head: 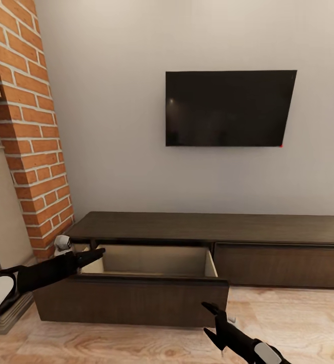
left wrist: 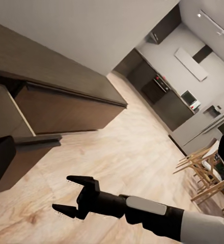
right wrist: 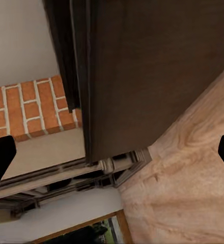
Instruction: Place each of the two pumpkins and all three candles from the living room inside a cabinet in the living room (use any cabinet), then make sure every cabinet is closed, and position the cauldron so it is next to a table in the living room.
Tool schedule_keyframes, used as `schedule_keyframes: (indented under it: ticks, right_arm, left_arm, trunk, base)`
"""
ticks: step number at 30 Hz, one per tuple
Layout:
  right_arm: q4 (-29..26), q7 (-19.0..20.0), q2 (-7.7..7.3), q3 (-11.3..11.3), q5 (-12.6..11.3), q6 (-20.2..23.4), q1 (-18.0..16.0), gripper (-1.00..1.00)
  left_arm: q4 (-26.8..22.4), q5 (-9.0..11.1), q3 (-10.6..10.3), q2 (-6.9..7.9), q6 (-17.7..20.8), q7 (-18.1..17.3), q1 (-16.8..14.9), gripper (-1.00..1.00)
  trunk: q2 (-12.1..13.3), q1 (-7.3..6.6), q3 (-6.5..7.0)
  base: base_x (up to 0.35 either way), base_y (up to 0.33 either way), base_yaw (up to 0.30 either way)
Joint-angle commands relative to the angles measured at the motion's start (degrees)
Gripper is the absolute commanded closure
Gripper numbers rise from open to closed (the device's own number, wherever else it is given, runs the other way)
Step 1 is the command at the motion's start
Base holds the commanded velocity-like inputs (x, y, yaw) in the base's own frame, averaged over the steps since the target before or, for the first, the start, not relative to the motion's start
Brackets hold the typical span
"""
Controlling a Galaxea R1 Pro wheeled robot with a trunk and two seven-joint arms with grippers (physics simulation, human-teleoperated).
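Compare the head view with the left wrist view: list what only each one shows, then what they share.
Head view alone: the black wall-mounted TV screen, the red brick column and the left end effector at the pulled-out drawer's corner.

Left wrist view alone: a distant kitchen with dark units and pale wooden chairs.

Shared: the long low dark brown wooden cabinet, its open left drawer, the open right end effector, and the light wood floor.
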Motion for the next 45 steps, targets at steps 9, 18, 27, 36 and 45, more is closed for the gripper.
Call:
schedule_keyframes:
  ticks: [9,18,27,36,45]
  right_arm:
    - [-0.4,2.3,-0.11,-0.1,0.3,0.4,0.0,-1.0]
    - [-0.4,4.1,-0.16,-0.1,0.5,0.3,0.1,-1.0]
    - [-0.4,4.3,-0.16,-0.1,0.7,-0.1,0.1,-1.0]
    - [-0.3,4.4,-0.13,-0.1,0.8,-0.3,0.1,-1.0]
    - [-0.3,4.4,-0.18,-0.2,0.8,-0.2,0.1,-1.0]
  left_arm:
    - [0.0,-0.1,0.0,0.03,0.2,-0.1,-0.1,-1.0]
    - [0.0,-0.1,-0.1,0.03,0.2,-0.1,0.0,-1.0]
    - [0.0,-0.1,-0.1,0.03,0.2,-0.1,-0.1,-1.0]
    - [0.0,-0.2,0.0,0.03,0.2,-0.1,-0.1,-1.0]
    - [0.0,-0.1,-0.1,0.03,0.2,-0.1,-0.1,-1.0]
  trunk:
    - [1.0,-0.67,1.84]
    - [4.6,-2.64,3.46]
    - [8.2,-4.62,5.08]
    - [11.8,-6.6,6.69]
    - [13.8,-7.7,7.59]
  base:
    - [0.0,0.0,0.0]
    - [0.0,0.0,0.0]
    - [0.0,0.0,0.0]
    - [0.0,0.0,-0.02]
    - [0.0,0.0,-0.215]
